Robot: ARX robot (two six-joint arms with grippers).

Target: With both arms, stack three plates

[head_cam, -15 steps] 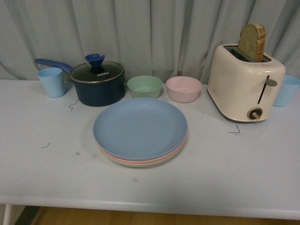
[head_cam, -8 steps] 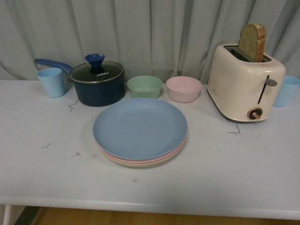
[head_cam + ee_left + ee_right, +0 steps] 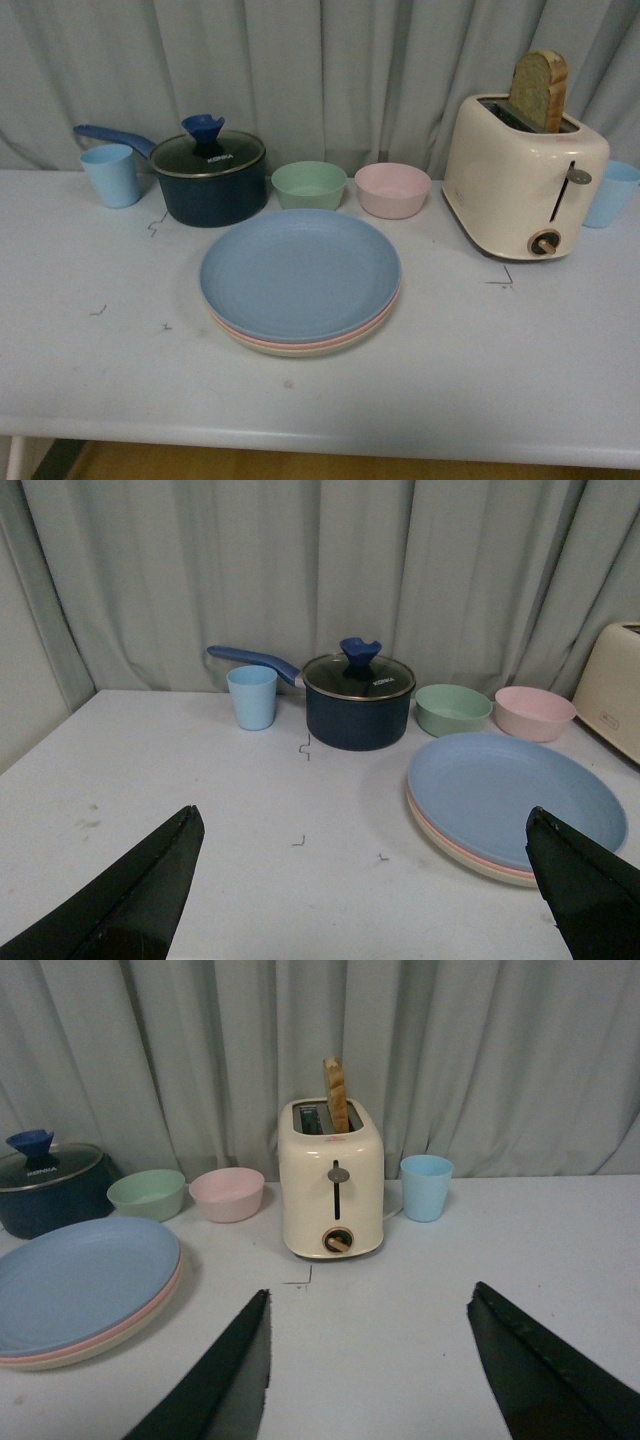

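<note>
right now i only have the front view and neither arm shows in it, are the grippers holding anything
Observer: No. The left gripper is wide open and the right gripper is about half open, with nothing between them.
Operator: ok, the cup past the toaster is half hidden for me, is it touching the toaster
Observer: No. In the right wrist view the light blue cup stands upright with a clear gap between it and the side of the cream toaster.
</note>
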